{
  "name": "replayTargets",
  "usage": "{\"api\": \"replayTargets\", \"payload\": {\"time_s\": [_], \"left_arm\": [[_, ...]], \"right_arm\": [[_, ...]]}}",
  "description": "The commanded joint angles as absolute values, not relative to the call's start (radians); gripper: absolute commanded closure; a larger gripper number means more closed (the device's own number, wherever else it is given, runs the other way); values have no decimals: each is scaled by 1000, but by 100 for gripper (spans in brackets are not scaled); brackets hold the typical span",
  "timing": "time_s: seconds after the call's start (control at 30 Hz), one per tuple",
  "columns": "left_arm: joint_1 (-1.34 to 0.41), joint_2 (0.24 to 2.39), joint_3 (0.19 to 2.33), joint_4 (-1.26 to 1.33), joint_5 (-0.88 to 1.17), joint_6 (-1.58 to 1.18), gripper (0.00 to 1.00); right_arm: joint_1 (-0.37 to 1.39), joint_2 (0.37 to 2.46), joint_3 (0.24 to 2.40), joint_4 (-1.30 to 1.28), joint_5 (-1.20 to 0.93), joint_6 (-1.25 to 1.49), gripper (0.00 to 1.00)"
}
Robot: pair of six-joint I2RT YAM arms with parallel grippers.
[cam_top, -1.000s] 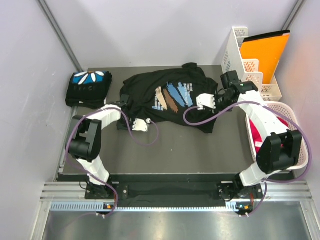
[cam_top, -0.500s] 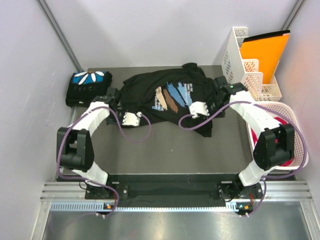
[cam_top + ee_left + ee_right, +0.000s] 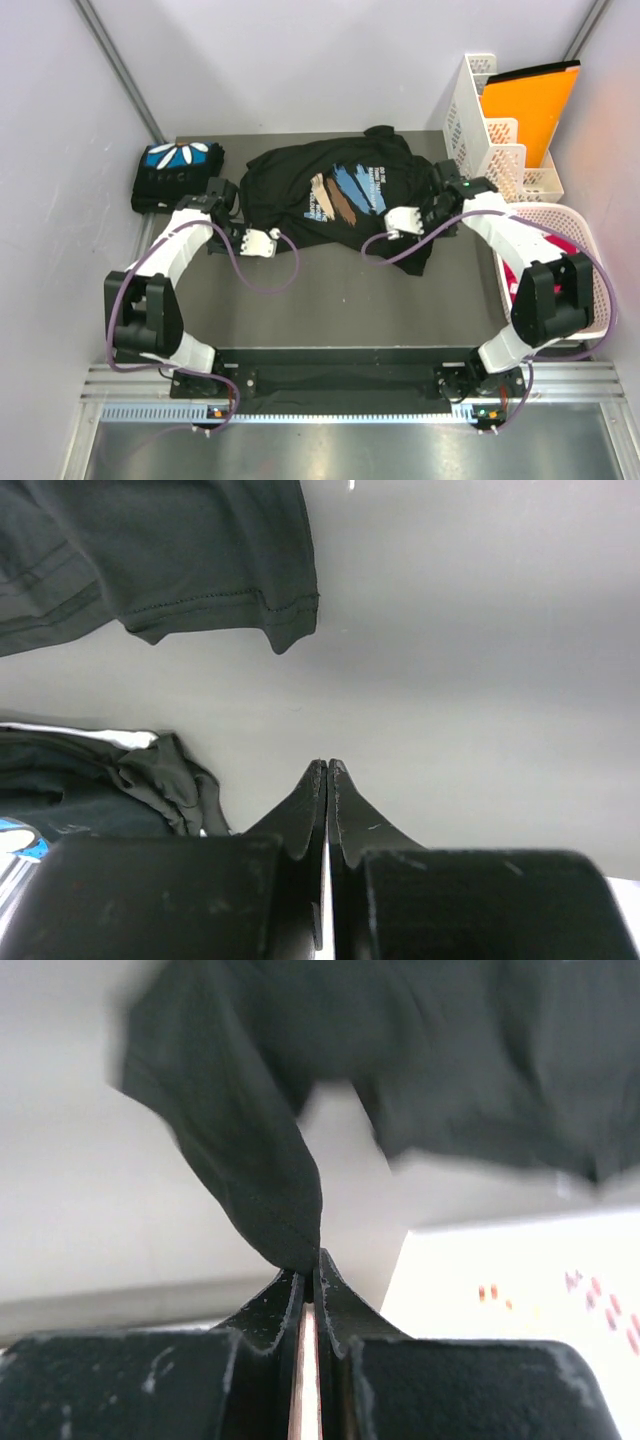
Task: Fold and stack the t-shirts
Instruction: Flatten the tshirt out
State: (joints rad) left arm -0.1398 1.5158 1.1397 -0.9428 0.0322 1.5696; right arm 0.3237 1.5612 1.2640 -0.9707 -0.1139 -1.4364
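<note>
A black t-shirt [image 3: 340, 195] with blue-and-tan brush strokes and white text lies crumpled at the back middle of the mat. A second t-shirt [image 3: 177, 175], black with a blue print and white petals, sits folded at the back left. My left gripper [image 3: 268, 240] is by the crumpled shirt's lower left edge. In the left wrist view it [image 3: 327, 765] is shut on nothing over bare mat, with the shirt's hem [image 3: 200, 550] ahead to the left. My right gripper [image 3: 398, 220] is over the shirt's right side, shut [image 3: 312, 1255] on a pinch of its black cloth [image 3: 250, 1160].
A white file rack [image 3: 470, 110] holding an orange folder [image 3: 525, 110] stands at the back right. A white basket [image 3: 590, 240] with red cloth inside sits at the right edge. Grey walls close in the mat [image 3: 340, 300] on three sides.
The left gripper has moved left and a little back along the shirt's lower edge, its elbow swinging out to the left. The right gripper has shifted slightly toward me, still holding the cloth.
</note>
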Motion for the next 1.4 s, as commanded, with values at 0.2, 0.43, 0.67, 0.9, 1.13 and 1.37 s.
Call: {"api": "replayTargets", "payload": {"time_s": [0.2, 0.43, 0.67, 0.9, 1.13, 1.37], "left_arm": [[-140, 1447, 1092, -928, 90, 1586, 100], [-141, 1447, 1100, -933, 94, 1582, 100], [-141, 1424, 1071, -922, 119, 1580, 100], [-170, 1468, 1071, -905, 256, 1560, 81], [-218, 1604, 1141, -928, 290, 1525, 71], [-230, 1670, 1128, -885, 262, 1520, 69]], "right_arm": [[227, 1502, 1195, -736, 118, -1399, 96], [227, 1548, 1317, -847, 22, -1333, 47], [270, 1548, 1471, -1121, -216, -1396, 50], [396, 1617, 1399, -1169, -275, -1375, 51], [428, 1652, 1330, -1088, -281, -1324, 52], [429, 1651, 1308, -1054, -271, -1293, 53]]}}
